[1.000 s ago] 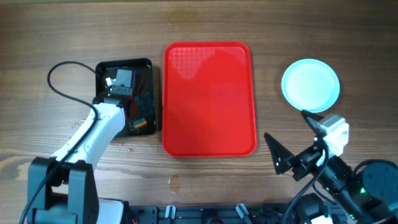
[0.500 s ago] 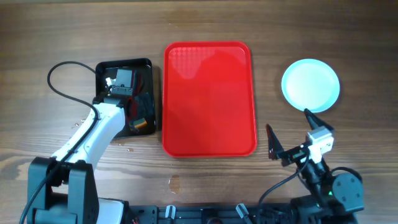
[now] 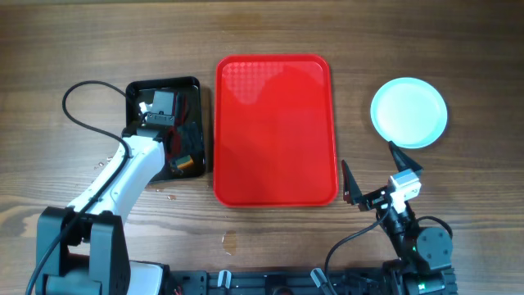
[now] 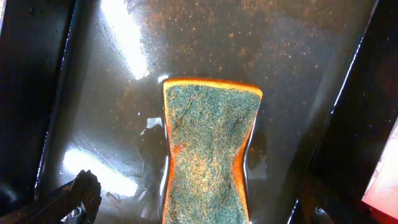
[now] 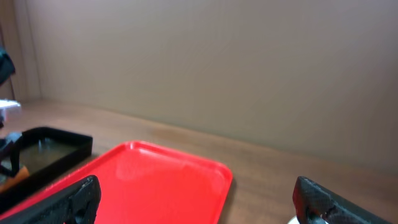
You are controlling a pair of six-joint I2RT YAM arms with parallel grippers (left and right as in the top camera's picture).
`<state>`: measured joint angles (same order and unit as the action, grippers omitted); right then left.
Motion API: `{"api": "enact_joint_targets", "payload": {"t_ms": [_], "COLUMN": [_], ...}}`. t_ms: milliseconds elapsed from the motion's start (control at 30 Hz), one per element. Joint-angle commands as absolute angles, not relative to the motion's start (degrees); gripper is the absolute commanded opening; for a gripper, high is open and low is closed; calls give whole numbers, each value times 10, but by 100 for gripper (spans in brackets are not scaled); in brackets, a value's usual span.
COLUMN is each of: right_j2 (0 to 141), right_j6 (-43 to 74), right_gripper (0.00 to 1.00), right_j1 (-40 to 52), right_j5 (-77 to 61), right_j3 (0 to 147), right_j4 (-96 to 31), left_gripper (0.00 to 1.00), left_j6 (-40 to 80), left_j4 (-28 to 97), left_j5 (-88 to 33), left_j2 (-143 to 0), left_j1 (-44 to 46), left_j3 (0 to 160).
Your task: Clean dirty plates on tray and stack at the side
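Observation:
The red tray (image 3: 277, 131) lies in the middle of the table with nothing on it, and its far corner shows in the right wrist view (image 5: 168, 177). A pale blue plate (image 3: 409, 112) rests on the wood to the tray's right; I cannot tell whether others lie under it. My right gripper (image 3: 372, 172) hangs open near the tray's front right corner, below the plate, nothing between its fingers (image 5: 81, 196). My left gripper (image 4: 199, 208) is open over the black tray, its fingers (image 4: 84, 193) on either side of a green-topped orange sponge (image 4: 211, 149).
The black tray (image 3: 168, 123) stands left of the red tray, wet and shiny inside, with the sponge (image 3: 183, 165) in it. The left arm (image 3: 131, 168) reaches in from the front left, a black cable (image 3: 78, 94) looping beside it. A plain wall rises behind the table.
The right arm has come down lower, and its open gripper has shifted a little left toward the tray's corner. The left arm and sponge have not moved.

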<state>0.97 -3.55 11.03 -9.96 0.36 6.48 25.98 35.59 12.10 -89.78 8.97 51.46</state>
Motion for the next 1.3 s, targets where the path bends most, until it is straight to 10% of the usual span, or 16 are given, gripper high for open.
{"api": "enact_joint_targets", "payload": {"t_ms": [0,567,1267], "right_j2": [2,16,16], "right_j6": [-45,-45,-45], "right_gripper": [100,100,100], "right_j1": [107,107,107], "right_j5": [-89,-87,-87], "right_j3": [3,3,3], "right_j4": [13,6,6], "left_gripper": [100,100,100], "left_j6": [257,257,212], "left_j4": [355,358,180], "left_j5": [120,120,49], "left_j2": [-897,-868,-243], "left_j1": [87,93,19], "left_j3": [515,513,316]}}
